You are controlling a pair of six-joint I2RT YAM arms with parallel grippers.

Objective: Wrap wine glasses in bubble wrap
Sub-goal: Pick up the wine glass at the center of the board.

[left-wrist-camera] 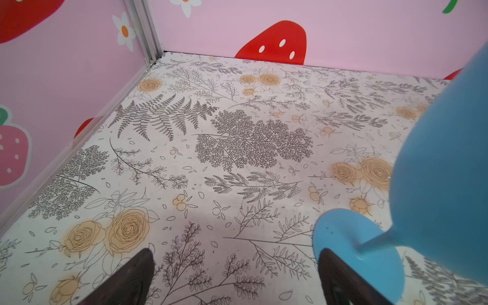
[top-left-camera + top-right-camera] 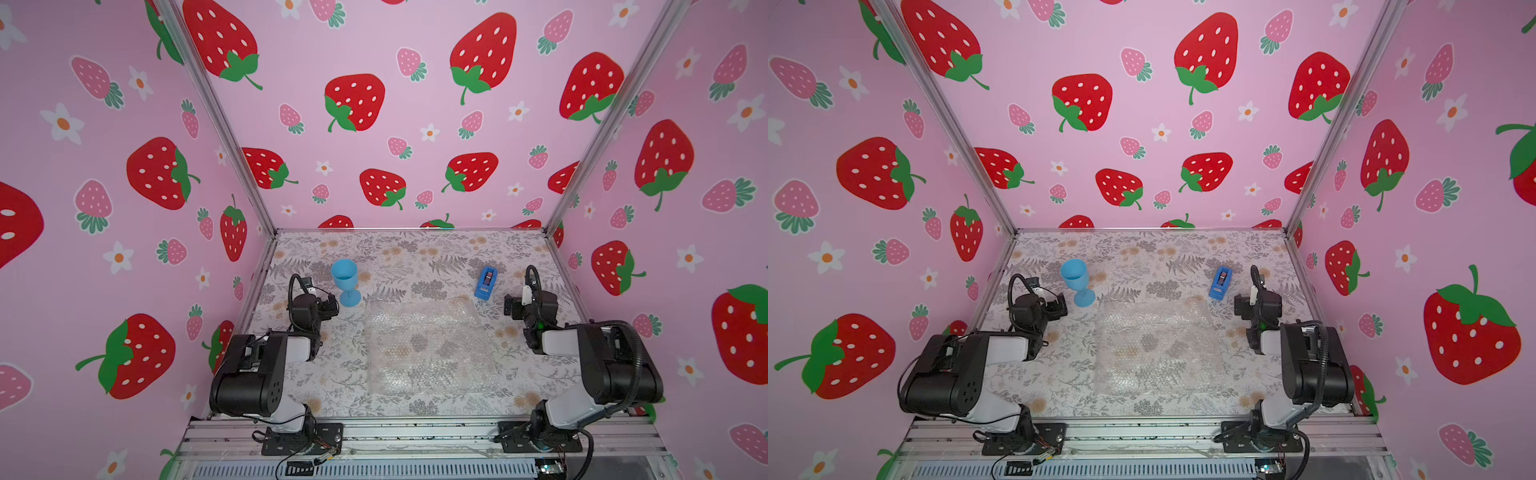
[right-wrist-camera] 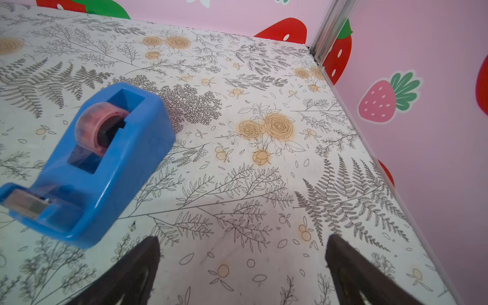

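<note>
Left wrist view cuts off the goblet (image 1: 435, 171); bubble wrap (image 2: 424, 345) faint

Three pink wall panels (image 2: 291, 62), printed with red and pale strawberries and white flowers, enclosed the cell and met at slanting silver aluminium corner posts (image 2: 218, 120). The white tabletop (image 2: 415, 253) bore grey ferns and orange roses. A silver slotted rail (image 2: 415, 434) edged its near side.
</note>
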